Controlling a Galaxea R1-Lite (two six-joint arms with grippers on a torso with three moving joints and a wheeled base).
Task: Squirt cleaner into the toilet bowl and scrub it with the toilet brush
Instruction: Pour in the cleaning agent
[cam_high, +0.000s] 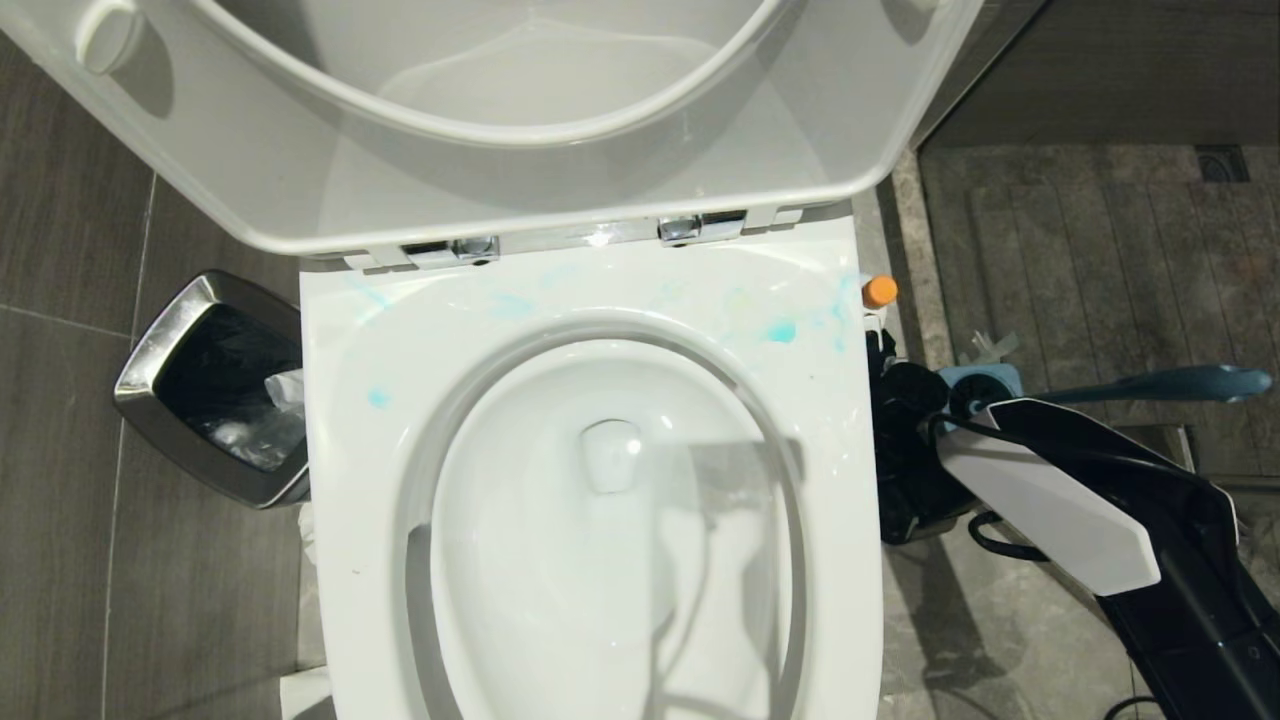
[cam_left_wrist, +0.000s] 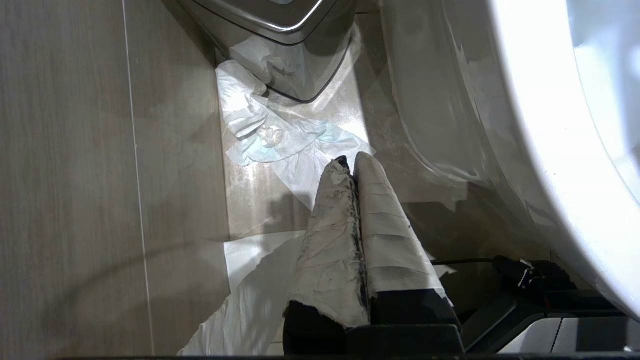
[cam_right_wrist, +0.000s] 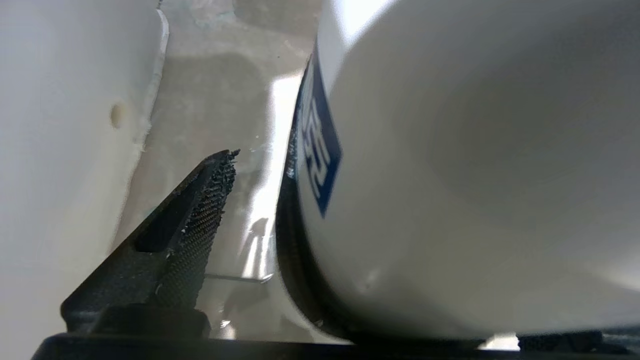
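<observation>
**Bottle beside parted fingers at the toilet's right flank**

Tiles of grey-brown cover the bathroom floor (cam_high: 60, 450), with pale grout lines running across them. To the right, past a stone sill, lies a darker shower floor with a corner drain (cam_high: 1220, 163). The toilet (cam_high: 400, 400) fills the middle of the head view, seat and lid (cam_high: 250, 170) raised, its white rim marked with teal-blue smears (cam_high: 780, 330); the basin is pale and glossy. A steel-rimmed bin (cam_high: 165, 340) stands on the left, just clear of the toilet's side, and crumpled paper (cam_left_wrist: 260, 130) lies on the floor at its foot.

The right arm (cam_high: 1050, 510) reaches down along the toilet's right side. The cleaner (cam_high: 879, 291) stands there on the floor, just beside the rim, only its orange cap showing from above. In the right wrist view the white bottle body (cam_right_wrist: 450, 175) with a blue label sits very close against one side of the right gripper (cam_right_wrist: 260, 165); one ribbed black finger (cam_right_wrist: 200, 210) stands clear of it with a lit gap between, so the fingers are apart and not clamped on the bottle. The other finger is hidden behind the bottle.

The brush (cam_high: 1170, 384) leans behind the arm, its teal handle pointing right, near the bottle.

The left gripper (cam_left_wrist: 352, 162) hangs low beside the toilet's left flank, its taped fingers pressed together over the paper.
</observation>
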